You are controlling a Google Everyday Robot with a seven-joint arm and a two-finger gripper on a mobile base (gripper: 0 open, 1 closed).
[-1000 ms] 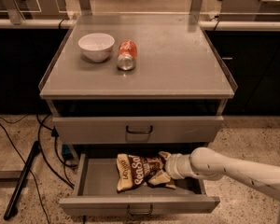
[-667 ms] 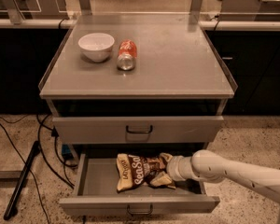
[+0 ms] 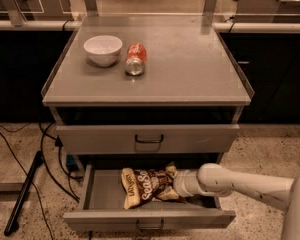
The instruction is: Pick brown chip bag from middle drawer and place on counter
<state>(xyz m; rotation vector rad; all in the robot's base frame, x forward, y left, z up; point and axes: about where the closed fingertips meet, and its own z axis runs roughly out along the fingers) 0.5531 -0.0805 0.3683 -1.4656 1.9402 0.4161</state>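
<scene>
The brown chip bag, dark brown and cream with white "Sea Salt" lettering, lies flat in the open drawer at the bottom of the cabinet. My gripper reaches in from the right on a white arm and sits at the bag's crumpled right end, touching it. The grey counter is the cabinet top above, with thin clear raised side edges.
A white bowl and an orange soda can lying on its side sit on the counter's back left. The drawer above is closed. Black cables and a dark pole lie on the floor at left.
My arm has shifted slightly lower and to the left against the bag's right end. The bag stays in the drawer in about the same place.
</scene>
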